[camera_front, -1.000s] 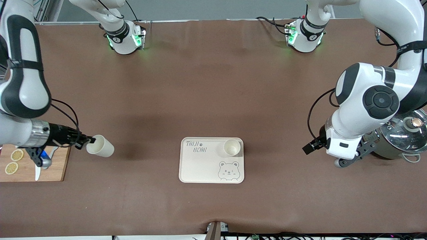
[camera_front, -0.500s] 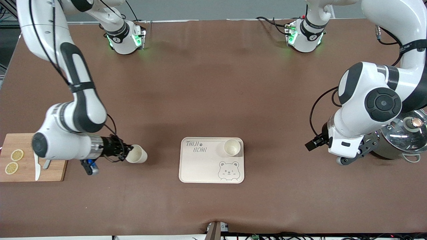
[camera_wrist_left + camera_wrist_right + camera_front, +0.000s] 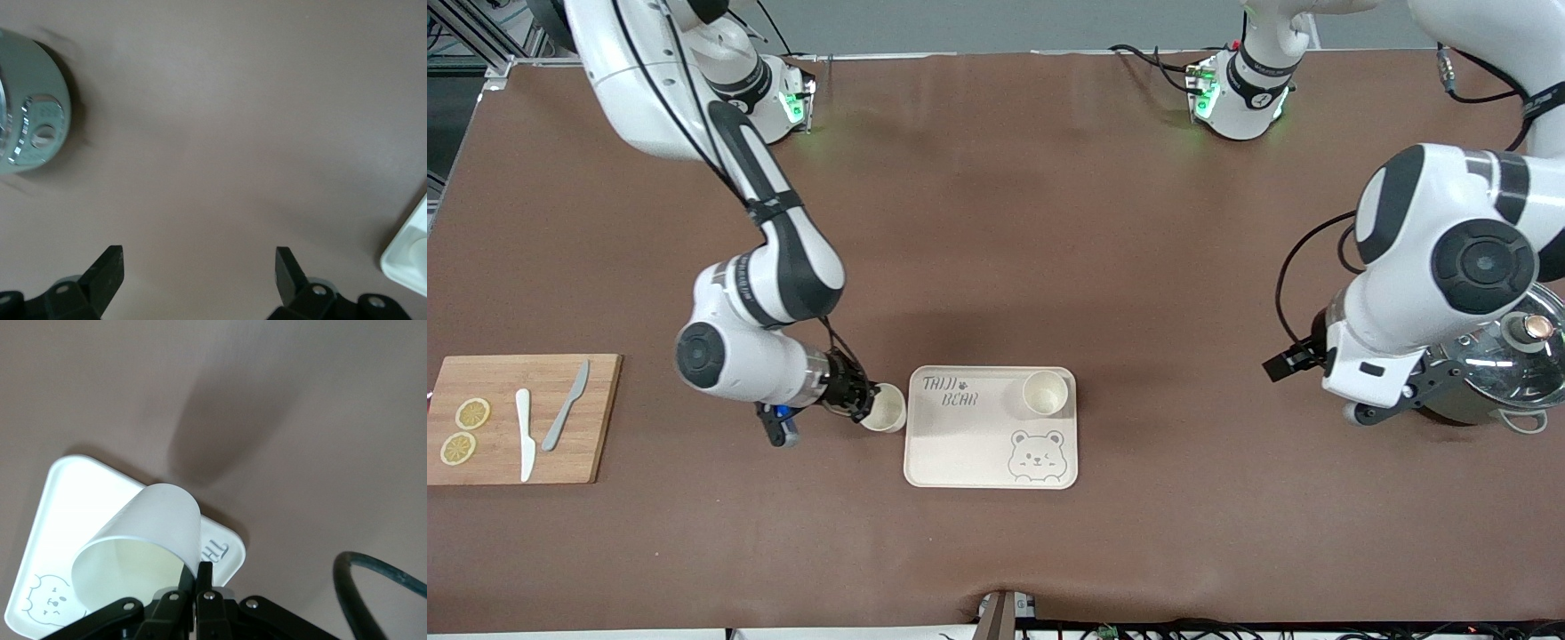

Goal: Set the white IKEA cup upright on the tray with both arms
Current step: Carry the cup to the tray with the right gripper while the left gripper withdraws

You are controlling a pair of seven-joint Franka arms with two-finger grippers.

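Observation:
My right gripper (image 3: 864, 407) is shut on the rim of a white cup (image 3: 886, 410). It holds the cup tilted on its side, over the table right beside the tray's edge toward the right arm's end. In the right wrist view the fingers (image 3: 200, 577) pinch the cup (image 3: 143, 533) wall, with the cream bear-face tray (image 3: 53, 513) beneath. A second white cup (image 3: 1045, 393) stands upright on the tray (image 3: 960, 444), in a corner farther from the front camera. My left gripper (image 3: 199, 267) hangs open and empty over bare table toward the left arm's end.
A bamboo cutting board (image 3: 596, 418) with lemon slices (image 3: 464, 430) and two knives (image 3: 543, 427) lies at the right arm's end. A steel pot with a glass lid (image 3: 1507, 356) stands at the left arm's end, close beside the left hand.
The right arm has carried the cup from beside the cutting board across to the tray's edge. The left arm has drifted slightly toward its own end of the table, still open.

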